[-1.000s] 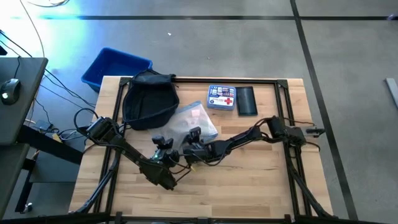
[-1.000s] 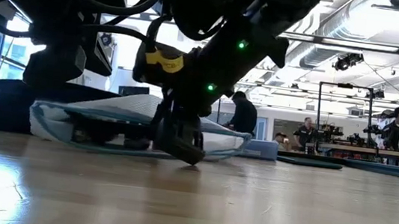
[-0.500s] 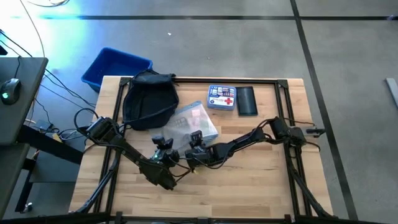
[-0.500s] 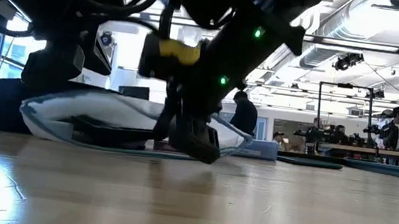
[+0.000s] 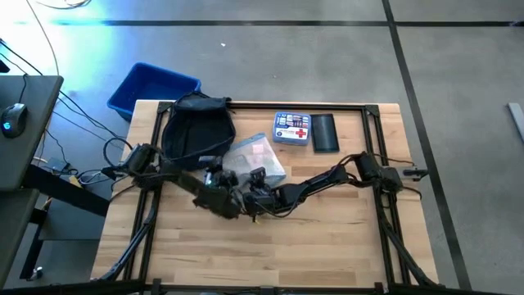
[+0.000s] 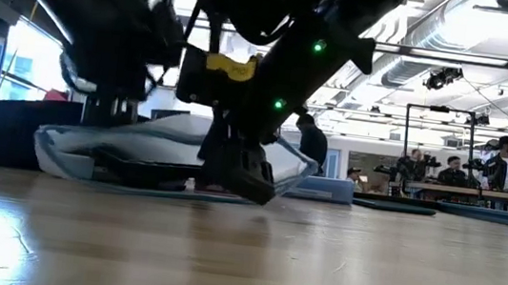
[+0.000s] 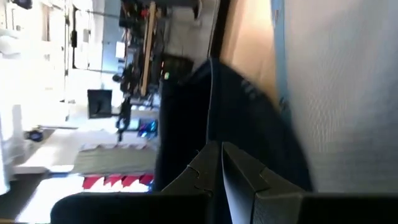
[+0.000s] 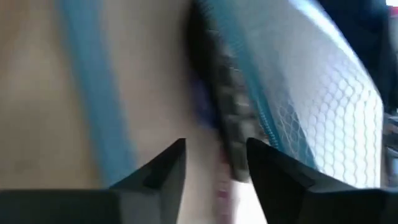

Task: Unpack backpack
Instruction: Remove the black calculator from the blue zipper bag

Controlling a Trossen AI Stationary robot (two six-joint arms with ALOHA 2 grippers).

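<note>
Soft, rounded dark backpack (image 5: 195,131) slumped at the table's (image 5: 327,246) far left on pale wood planks, just beside a flat translucent mesh pouch (image 5: 255,161) edged in light blue. Right gripper (image 8: 214,163) low at the pouch's near edge, dark fingers apart, nothing between them. Left gripper (image 7: 219,163) alongside, between backpack and pouch, fingers pressed together and empty.

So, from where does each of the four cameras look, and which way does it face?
High: above the table, straight down; both arms, backpack.
Low: at tabletop height, level across; arms overhead, mesh pouch.
Left wrist: past shut left gripper toward the backpack.
Right wrist: past open right gripper at the pouch.
All four show the pouch.
</note>
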